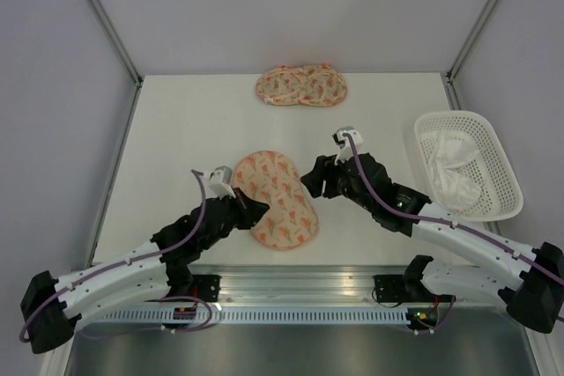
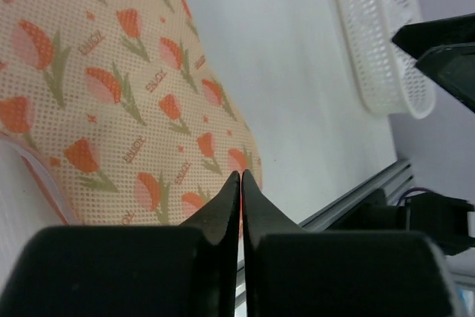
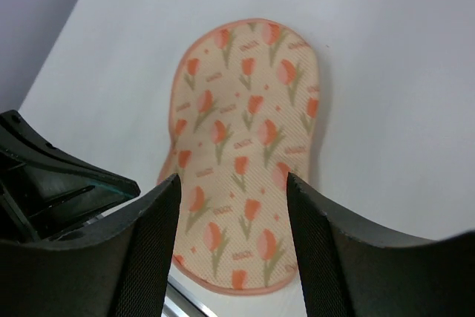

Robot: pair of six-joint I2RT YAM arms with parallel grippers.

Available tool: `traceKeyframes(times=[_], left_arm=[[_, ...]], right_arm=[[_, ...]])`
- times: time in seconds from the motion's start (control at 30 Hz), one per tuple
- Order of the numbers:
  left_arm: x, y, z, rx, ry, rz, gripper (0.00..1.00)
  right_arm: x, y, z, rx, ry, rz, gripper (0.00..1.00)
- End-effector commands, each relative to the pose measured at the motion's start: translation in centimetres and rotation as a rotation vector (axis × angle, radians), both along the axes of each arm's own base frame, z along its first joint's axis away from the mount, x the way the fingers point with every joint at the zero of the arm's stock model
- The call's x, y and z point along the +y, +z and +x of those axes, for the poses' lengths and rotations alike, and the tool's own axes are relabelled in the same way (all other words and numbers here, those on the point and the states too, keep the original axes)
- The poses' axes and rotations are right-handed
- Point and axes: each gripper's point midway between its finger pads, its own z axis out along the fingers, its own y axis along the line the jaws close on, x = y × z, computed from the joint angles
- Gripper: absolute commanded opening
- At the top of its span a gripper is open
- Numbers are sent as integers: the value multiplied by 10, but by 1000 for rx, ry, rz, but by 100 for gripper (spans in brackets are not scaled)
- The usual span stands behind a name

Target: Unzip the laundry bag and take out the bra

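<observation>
Pink-orange, two-lobed mesh laundry bag (image 1: 282,204) w/ tulip-like print lies flat on the white tabletop (image 1: 176,129), approx. centre, near the front edge and between your two arms. In the left wrist view a white strip w/ pink trim shows at the bag's edge, lower left of frame.

Your left end effector (image 1: 261,210) sits at the bag's left-near edge. Its black fingertips (image 2: 231,183) are pressed together w/ no gap. No fabric or zip pull is nipped between them.

Your right end effector (image 1: 310,187) is at the bag's right side, fingers spread wide and holding nothing. In the right wrist view the bag (image 3: 245,139) fills the gap between the two fingers, w/ the end effector (image 3: 231,180) above it and not touching.

Far side, centre: a paler, yellower twin pouch (image 1: 301,86), well apart from both arms.

Right side: a white plastic lattice basket (image 1: 502,178) w/ crumpled white soft cloth (image 1: 449,173) in it. Can't tell if that cloth is the bra.
</observation>
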Motion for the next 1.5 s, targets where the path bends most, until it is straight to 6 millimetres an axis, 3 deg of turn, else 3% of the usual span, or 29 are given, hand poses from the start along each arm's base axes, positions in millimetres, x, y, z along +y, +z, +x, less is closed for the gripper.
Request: traceKeyframes(times=[0.0, 0.03, 0.13, 0.17, 0.3, 0.47, 0.6, 0.7, 0.9, 0.97, 1.03, 1.13, 1.23, 1.43, 1.47], left_arm=[[-40, 27, 12, -75, -104, -11, 2], [-54, 11, 16, -44, -136, 31, 2], [-72, 4, 28, -26, -142, 61, 2], [-76, -13, 33, 3, -135, 105, 2], [-86, -30, 49, 34, -101, 172, 2], [-83, -73, 67, 129, -26, 355, 2], [-59, -121, 71, 284, 43, 429, 2], [-46, -145, 65, 375, 61, 435, 2], [-19, -162, 62, 432, 139, 451, 2], [1, -174, 58, 488, 179, 490, 2], [24, -180, 66, 533, 254, 472, 2], [49, -180, 79, 572, 307, 401, 2], [71, -166, 102, 567, 361, 337, 2], [128, -144, 161, 582, 500, 245, 2], [142, -135, 179, 571, 529, 209, 2]], right_arm=[[-34, -23, 1, 37, -137, -80, 64], [-39, -27, -2, 43, -145, -99, 64], [-47, -32, -6, 46, -157, -107, 64], [-51, -32, -7, 44, -161, -107, 64], [-58, -36, -11, 47, -175, -110, 64], [-61, -44, -13, 62, -178, -124, 64], [-64, -48, -16, 74, -183, -131, 64], [-66, -48, -18, 73, -185, -122, 64], [-69, -53, -20, 81, -190, -128, 64], [-68, -55, -20, 87, -187, -130, 64], [-68, -57, -21, 94, -186, -136, 64], [-69, -61, -22, 100, -183, -144, 64], [-68, -63, -22, 102, -180, -144, 65], [-67, -67, -23, 112, -168, -157, 64], [-67, -68, -23, 114, -171, -161, 64]])
